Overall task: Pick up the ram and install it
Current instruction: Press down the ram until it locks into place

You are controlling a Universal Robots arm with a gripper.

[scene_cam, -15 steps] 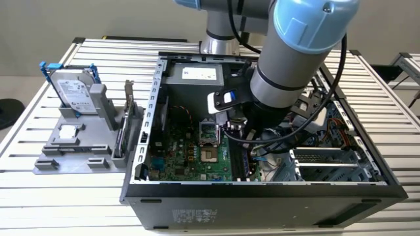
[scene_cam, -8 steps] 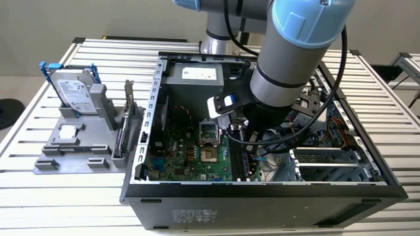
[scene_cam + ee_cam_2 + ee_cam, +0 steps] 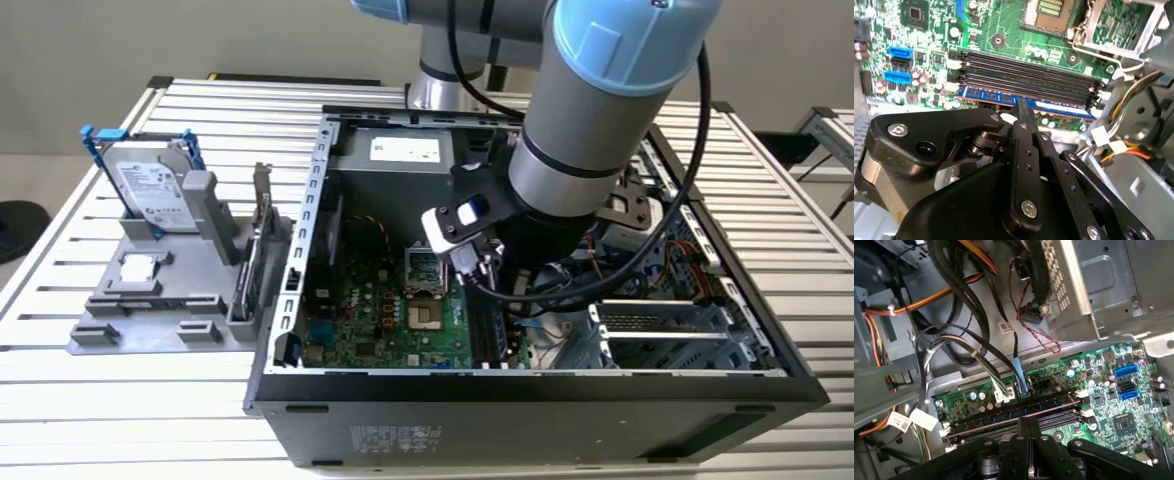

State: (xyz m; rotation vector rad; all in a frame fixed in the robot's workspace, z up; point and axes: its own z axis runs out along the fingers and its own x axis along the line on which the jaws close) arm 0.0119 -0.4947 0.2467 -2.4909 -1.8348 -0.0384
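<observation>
Inside the open computer case, the gripper presses its closed fingers down on the ram's top edge. That blue-labelled stick stands in the outermost slot, at three o'clock of the processor socket, probably being seated.
</observation>
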